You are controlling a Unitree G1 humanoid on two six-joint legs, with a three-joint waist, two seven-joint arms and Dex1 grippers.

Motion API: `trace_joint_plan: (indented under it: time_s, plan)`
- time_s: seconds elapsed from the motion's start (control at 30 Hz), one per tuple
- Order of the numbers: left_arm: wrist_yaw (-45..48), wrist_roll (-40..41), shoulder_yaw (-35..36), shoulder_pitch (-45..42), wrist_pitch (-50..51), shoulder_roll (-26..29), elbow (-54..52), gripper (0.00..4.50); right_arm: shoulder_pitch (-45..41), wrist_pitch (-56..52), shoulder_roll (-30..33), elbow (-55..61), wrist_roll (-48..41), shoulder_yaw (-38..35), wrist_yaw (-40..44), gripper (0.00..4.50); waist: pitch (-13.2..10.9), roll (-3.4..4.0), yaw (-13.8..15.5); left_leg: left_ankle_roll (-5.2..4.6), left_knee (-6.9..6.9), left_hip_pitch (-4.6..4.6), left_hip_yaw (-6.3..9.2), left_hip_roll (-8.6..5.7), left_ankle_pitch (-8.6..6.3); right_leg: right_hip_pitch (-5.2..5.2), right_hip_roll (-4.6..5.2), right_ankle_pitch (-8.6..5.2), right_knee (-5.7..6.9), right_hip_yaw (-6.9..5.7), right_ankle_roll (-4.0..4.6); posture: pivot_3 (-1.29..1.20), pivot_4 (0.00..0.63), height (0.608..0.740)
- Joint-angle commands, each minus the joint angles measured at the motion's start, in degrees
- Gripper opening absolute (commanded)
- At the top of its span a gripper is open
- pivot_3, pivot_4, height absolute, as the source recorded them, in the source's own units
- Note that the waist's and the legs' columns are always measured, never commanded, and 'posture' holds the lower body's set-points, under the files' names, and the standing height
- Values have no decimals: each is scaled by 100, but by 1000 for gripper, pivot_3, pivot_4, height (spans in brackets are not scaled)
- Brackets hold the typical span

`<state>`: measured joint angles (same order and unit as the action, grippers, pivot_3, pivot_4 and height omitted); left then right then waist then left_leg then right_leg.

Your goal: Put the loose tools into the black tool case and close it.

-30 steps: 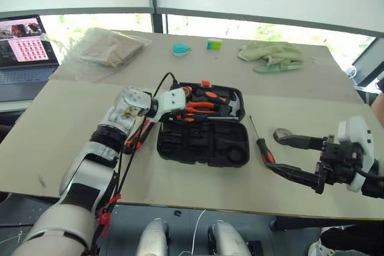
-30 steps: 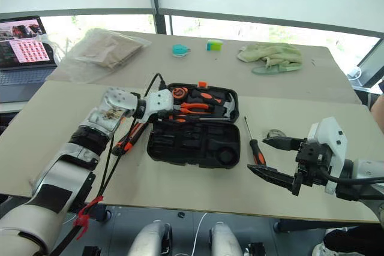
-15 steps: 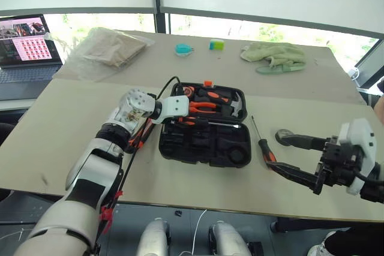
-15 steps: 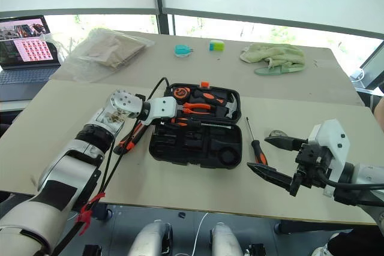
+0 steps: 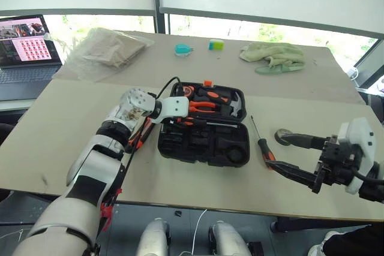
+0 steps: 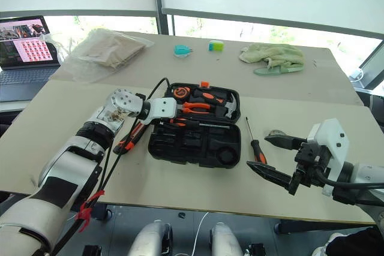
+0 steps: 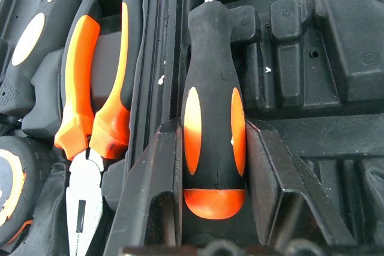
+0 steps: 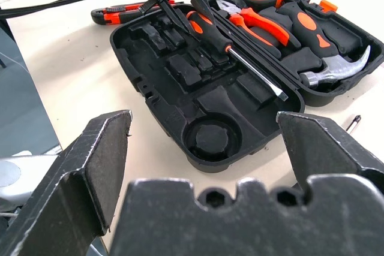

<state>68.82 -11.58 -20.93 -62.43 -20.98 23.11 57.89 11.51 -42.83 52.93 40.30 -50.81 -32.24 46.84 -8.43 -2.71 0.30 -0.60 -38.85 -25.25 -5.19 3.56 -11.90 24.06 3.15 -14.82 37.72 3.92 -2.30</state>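
Left end effector [image 7: 213, 166] clamped, right end effector [image 8: 204, 148] agape

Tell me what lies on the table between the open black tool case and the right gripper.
In the left eye view, a loose screwdriver lies between the black tool case and the open right gripper.

A laptop [image 5: 24, 49], plastic bag [image 5: 108, 49] and green cloth [image 5: 273, 56] lie on the table [image 5: 54, 124]

Tape measure [image 7: 11, 190] cut by left wrist view edge. Screwdriver [image 7: 213, 118] shaft runs off-frame — tip not visible. Loose tools [image 5: 139, 134] beside case partly hidden behind left arm — count indeterminate.
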Motion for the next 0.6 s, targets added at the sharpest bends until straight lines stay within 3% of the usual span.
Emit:
trace_joint_plan:
  time_s: [0.03, 0.23, 0.4, 0.47, 0.6]
  plan:
    - [305, 171, 237, -173, 61, 235, -13, 968, -83, 66, -28, 174, -69, 7, -99, 4500, 0, 0, -26, 0, 1, 0, 1, 0, 0, 1, 0, 0, 0, 0, 0, 0, 150, 740]
    - [528, 197, 331, -79, -21, 283, 44, 968, -144, 61, -26, 160, -92, 66, -149, 4500, 0, 0, -23, 0, 0, -1, 1, -1, 0, 0, 1, 0, 0, 0, 0, 0, 150, 740]
    - [-25, -133, 194, -163, -42, 74, 333, 968, -310, 17, 21, 74, -126, 114, -139, 4500, 0, 0, 2, 0, -1, -2, 1, -3, 0, 0, 2, 0, -1, -1, -1, 0, 150, 740]
    - [-229, -194, 218, -235, -33, 41, 461, 1974, -336, 0, 18, 79, -132, 129, -146, 4500, 0, 0, 17, 0, -2, -3, 2, -4, 0, -1, 2, 0, -1, -1, -2, 0, 150, 740]
    - [41, 93, 468, -319, 48, 93, 372, 2982, -271, -38, 3, 164, -198, 107, -122, 4500, 0, 0, 41, -2, -9, -1, 4, -6, 2, -6, 3, 1, 6, -2, -3, 0, 150, 740]
